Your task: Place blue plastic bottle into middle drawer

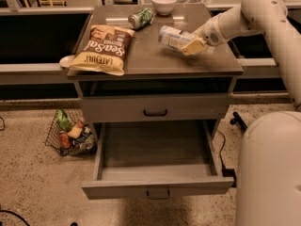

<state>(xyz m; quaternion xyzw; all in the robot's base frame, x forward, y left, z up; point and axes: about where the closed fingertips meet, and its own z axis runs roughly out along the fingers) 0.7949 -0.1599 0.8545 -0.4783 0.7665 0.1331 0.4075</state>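
Pinching the right end of the blue plastic bottle [170,36], the gripper [193,45] holds it lengthwise left-to-right above the countertop [150,58], the open middle drawer [157,186] lying well below and nearer the camera.

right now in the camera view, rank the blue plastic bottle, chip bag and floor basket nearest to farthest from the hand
1. Blue-labelled plastic bottle, held in the hand just above the tabletop.
2. Tan crinkly chip bag, tabletop's left side.
3. Wire basket, on the floor, lower left.
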